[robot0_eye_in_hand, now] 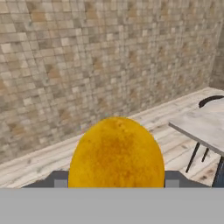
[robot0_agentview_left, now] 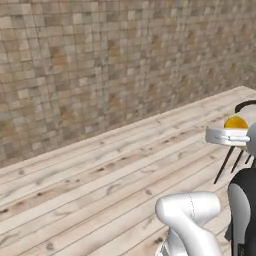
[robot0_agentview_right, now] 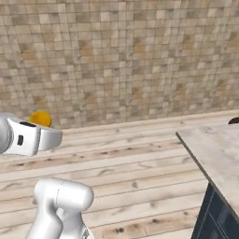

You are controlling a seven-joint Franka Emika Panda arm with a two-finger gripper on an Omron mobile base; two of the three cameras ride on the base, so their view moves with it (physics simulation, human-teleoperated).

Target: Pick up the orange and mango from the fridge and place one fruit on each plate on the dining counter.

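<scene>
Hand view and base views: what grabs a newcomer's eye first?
The mango, a yellow-orange oval, looms large at the bottom centre of the hand view, held between the gripper's fingers. In both base views it peeks out above the white hand, against the floor in the left one and the tiled wall in the right. At the right, a corner of the dining counter juts over the plank floor.

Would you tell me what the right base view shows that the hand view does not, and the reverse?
Right base view: the robot's white arm. Hand view: thin dark legs below the counter edge, and the end effector fingertips flanking the fruit. Shared: the mango gripped by the end effector, the tiled wall, the wooden floor and the dining counter.
</scene>
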